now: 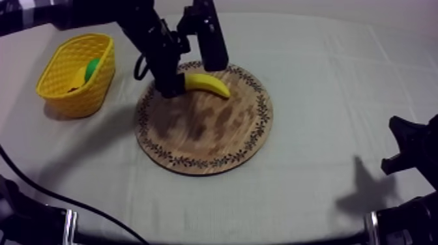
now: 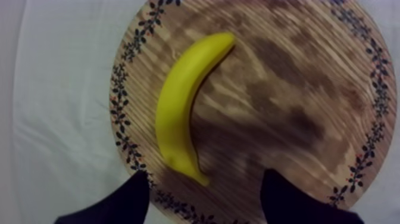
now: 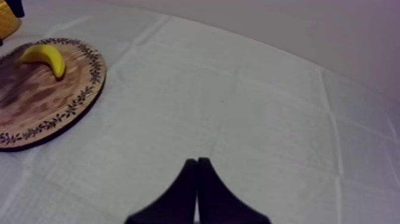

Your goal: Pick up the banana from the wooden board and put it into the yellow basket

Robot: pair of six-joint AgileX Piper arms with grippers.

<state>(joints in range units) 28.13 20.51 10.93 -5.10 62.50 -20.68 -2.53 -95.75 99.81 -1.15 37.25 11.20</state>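
Just over the banana on the board, left tool, fingers apart.

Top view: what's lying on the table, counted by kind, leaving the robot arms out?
banana: 1
wooden board: 1
yellow basket: 1
green fruit in the basket, kind unclear: 1
yellow thing in the basket, kind unclear: 1
Total: 5

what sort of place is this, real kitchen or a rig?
Probably a staged tabletop robot rig, not a kitchen: a cloth-covered table, a toy banana on a round wooden board, a yellow basket beside it.
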